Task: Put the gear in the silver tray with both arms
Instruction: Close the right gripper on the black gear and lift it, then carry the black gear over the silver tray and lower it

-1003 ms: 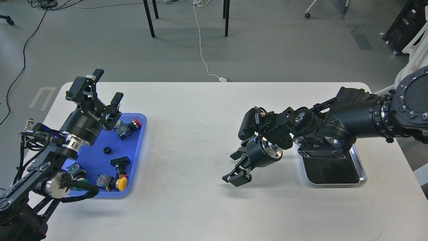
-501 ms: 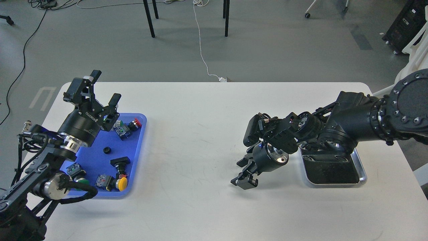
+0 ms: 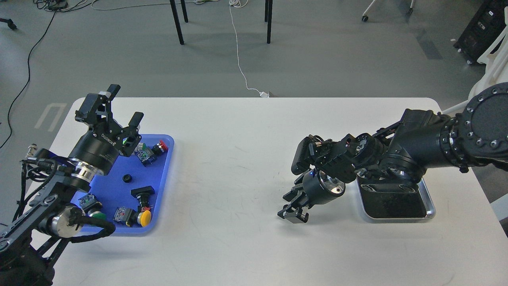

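Head view: gear [image 3: 127, 178] lies in blue tray [image 3: 164, 174]; left gripper [image 3: 119, 109] hovers above it, wide, not yet pointed down to pick. Right gripper [image 3: 293, 206], spread unclear, waits beside silver tray [image 3: 430, 206].

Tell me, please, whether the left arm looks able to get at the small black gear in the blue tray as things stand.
Probably yes. The left gripper is open and hangs over the far end of the blue tray. The gear lies alone on bare blue floor, apart from the push buttons, with nothing over it.
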You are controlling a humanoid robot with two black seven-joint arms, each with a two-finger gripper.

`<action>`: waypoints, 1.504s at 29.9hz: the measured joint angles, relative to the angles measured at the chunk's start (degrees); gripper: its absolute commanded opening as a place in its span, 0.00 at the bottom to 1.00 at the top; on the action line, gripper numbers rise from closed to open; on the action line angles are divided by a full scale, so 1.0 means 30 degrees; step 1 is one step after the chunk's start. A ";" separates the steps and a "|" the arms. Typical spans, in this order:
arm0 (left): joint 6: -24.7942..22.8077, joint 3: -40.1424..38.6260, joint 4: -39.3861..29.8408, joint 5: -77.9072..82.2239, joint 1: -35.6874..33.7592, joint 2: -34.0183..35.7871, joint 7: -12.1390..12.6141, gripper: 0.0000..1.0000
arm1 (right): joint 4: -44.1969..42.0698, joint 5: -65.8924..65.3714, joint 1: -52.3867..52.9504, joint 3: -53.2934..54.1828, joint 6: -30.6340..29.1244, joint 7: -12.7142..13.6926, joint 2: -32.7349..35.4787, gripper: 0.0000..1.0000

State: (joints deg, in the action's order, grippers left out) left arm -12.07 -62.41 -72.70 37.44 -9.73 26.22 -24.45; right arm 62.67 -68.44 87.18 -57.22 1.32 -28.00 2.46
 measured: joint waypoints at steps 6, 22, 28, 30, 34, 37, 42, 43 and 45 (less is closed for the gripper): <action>-0.0007 -0.0003 0.0000 0.0000 -0.0009 0.0008 0.0153 0.98 | 0.0001 -0.0019 0.0002 -0.0339 0.0000 0.0000 -0.0022 0.44; -0.0028 -0.0029 0.0000 0.0000 -0.0009 0.0019 0.0239 0.98 | -0.0055 -0.0008 0.0068 -0.0382 -0.0001 -0.0001 -0.0264 0.19; -0.0064 -0.0029 -0.0086 0.0000 -0.0009 0.0019 0.0239 0.98 | 0.0019 0.0012 0.0425 -0.0364 -0.0056 -0.0001 -0.0213 0.18; -0.0073 -0.0029 -0.0111 0.0000 -0.0009 0.0019 0.0239 0.98 | 0.0076 0.0035 0.0752 -0.0321 -0.0060 -0.0006 -0.0067 0.18; -0.0073 0.0000 -0.0266 -0.0001 -0.0008 0.0119 0.0239 0.98 | 0.0250 -0.0074 0.2083 -0.0216 -0.0049 -0.0001 0.1066 0.18; -0.0073 0.0028 -0.0384 -0.0025 -0.0009 0.0200 0.0256 0.98 | 0.0286 -0.0744 0.2980 -0.0233 -0.0048 -0.0003 0.2337 0.18; -0.0075 0.0057 -0.0582 -0.0031 -0.0009 0.0210 0.0266 0.98 | 0.0240 -0.2357 0.3240 -0.0378 -0.0064 -0.0006 0.5295 0.18; -0.0078 0.0061 -0.0626 -0.0031 -0.0009 0.0214 0.0267 0.98 | 0.0185 -0.2610 0.3187 -0.0408 -0.0084 -0.0001 0.5966 0.18; -0.0084 0.0062 -0.0655 -0.0030 -0.0009 0.0221 0.0268 0.98 | 0.0150 -0.2974 0.3016 -0.0626 -0.0131 -0.0004 0.7050 0.19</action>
State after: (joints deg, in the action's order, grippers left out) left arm -12.32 -62.22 -74.66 37.35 -9.76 26.89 -23.64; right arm 63.11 -77.36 96.23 -59.10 0.93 -28.01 23.60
